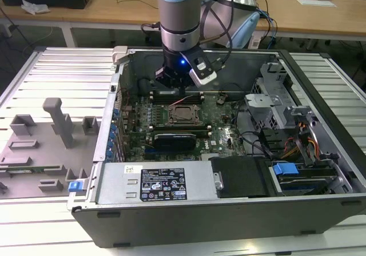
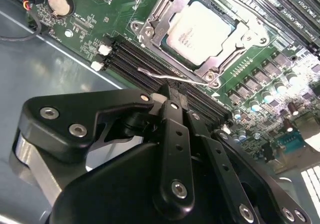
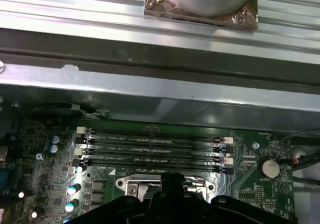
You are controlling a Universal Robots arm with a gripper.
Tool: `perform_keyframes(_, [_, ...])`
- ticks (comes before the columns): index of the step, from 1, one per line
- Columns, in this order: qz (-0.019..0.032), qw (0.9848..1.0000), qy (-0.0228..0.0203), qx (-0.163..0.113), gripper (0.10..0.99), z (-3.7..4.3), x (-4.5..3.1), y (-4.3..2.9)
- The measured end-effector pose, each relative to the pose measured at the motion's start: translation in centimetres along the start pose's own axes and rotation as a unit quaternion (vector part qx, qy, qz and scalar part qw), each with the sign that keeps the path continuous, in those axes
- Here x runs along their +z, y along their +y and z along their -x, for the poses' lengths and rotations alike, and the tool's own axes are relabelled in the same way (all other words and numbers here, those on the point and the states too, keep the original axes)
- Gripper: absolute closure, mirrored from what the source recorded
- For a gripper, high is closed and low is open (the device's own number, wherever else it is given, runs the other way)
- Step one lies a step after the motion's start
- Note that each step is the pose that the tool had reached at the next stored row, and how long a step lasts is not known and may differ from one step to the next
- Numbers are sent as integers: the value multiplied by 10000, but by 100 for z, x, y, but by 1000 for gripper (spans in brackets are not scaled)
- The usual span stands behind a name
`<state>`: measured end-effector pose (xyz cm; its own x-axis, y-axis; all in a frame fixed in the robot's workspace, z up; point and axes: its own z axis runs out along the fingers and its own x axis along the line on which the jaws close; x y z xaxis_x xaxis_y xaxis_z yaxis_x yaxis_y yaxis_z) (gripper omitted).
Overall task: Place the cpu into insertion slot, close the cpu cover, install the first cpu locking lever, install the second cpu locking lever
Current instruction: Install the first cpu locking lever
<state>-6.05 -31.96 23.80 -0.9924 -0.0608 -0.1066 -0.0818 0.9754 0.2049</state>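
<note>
Gripper [image 2: 169, 95] fingers were drawn together on nothing, tip just beside a thin wire locking lever [image 2: 175, 77]. In the exterior view it hung at 12 o'clock of the insertion slot [image 1: 171, 114], where the cpu [image 2: 200, 29] sat under the closed cpu cover [image 2: 245, 34].

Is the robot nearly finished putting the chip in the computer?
Partly. The cpu already sits in the insertion slot, and the cpu cover lies over its edges. The gripper is right by a thin wire locking lever that looks unlatched beside the socket. Locking the levers looks left to do.
</note>
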Motion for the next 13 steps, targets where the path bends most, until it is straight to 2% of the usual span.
perform_keyframes(3, [0,10000,0,0,980,-4,41,-9])
perform_keyframes(10, [-1,10000,-1,6,980,93,101,-28])
perform_keyframes(13, [-1,10000,-2,10,980,109,114,-22])
